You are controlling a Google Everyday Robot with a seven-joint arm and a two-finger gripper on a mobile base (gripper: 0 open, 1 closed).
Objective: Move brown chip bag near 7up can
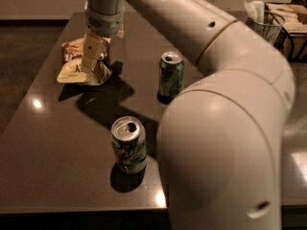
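Note:
The brown chip bag lies crinkled at the back left of the dark table, its brown half farther away and its pale cream half nearer. My gripper hangs at a slight tilt over the bag's right part, at or just above its surface, and hides some of it. The 7up can, silver-white with green lettering and an open top, stands upright near the table's front edge, well apart from the bag.
A dark green can stands upright mid-table, right of the bag. My arm's large elbow fills the right foreground. A wire-mesh cup and a wooden holder stand at the back right.

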